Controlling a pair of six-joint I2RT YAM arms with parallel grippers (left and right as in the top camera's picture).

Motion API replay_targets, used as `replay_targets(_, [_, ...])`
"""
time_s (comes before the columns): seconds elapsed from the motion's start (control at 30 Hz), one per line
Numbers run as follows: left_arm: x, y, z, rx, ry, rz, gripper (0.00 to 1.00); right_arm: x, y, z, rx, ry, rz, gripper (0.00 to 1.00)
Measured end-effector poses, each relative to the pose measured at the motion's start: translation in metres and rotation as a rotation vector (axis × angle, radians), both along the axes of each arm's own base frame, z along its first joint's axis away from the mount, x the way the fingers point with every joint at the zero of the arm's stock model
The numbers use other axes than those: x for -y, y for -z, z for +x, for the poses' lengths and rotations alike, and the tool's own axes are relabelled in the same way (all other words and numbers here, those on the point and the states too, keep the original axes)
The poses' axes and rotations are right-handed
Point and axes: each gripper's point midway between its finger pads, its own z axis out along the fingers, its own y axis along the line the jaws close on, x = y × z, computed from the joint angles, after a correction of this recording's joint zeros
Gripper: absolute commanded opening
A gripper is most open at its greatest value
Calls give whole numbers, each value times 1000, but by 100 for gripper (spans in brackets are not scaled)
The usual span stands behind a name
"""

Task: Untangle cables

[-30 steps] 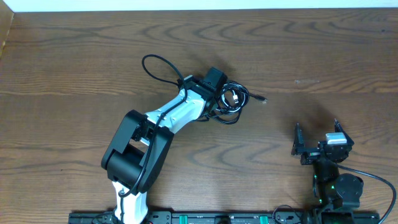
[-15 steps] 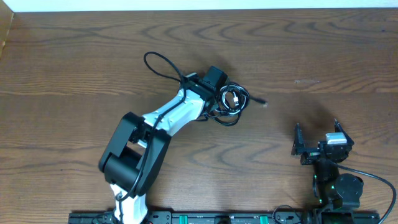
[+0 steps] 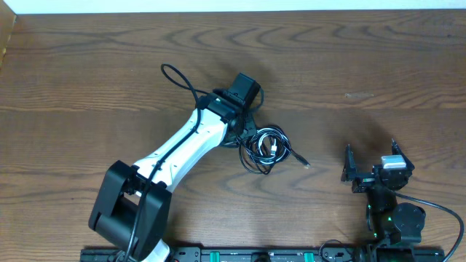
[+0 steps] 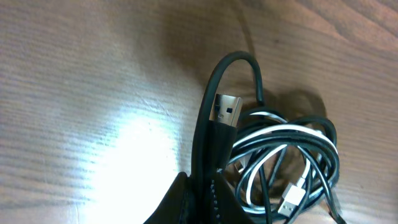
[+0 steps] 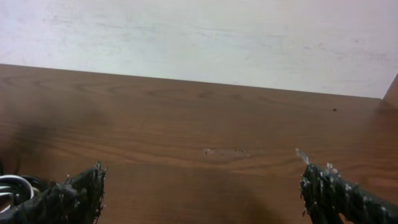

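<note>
The cables (image 3: 266, 148) are a small coil of thin black cords with one white cord, lying mid-table. A plug end (image 3: 306, 166) trails to the right. My left gripper (image 3: 237, 135) is at the coil's left edge. In the left wrist view its jaws (image 4: 211, 199) are shut on a black cable, with a silver USB plug (image 4: 225, 111) sticking out past them and the coil (image 4: 292, 162) beside it. My right gripper (image 3: 370, 154) is open and empty at the front right, also seen in the right wrist view (image 5: 199, 180).
The wooden table (image 3: 378, 65) has a white wall along its far edge (image 5: 199, 37). A small pale scuff (image 3: 360, 94) marks the wood at the right. A rail with green lights (image 3: 262, 255) runs along the front edge.
The cable coil has moved toward the front of the table, dragged by my left gripper. The left arm has swung left and stretched out. The right arm has not moved.
</note>
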Motion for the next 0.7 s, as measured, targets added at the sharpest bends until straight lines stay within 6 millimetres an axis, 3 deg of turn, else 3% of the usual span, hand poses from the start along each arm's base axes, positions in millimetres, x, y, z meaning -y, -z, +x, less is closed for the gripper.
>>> replay_targets(0.17, [7, -7, -5, -11, 12, -47, 8, 0, 0, 0, 0, 0, 0, 99])
replay_targets(0.37, [8, -9, -6, -15, 29, -54, 56, 0, 0, 0, 0, 0, 0, 99])
replay_targets(0.7, [3, -7, -11, -27, 70, -26, 59, 0, -3, 0, 14, 0, 0, 99])
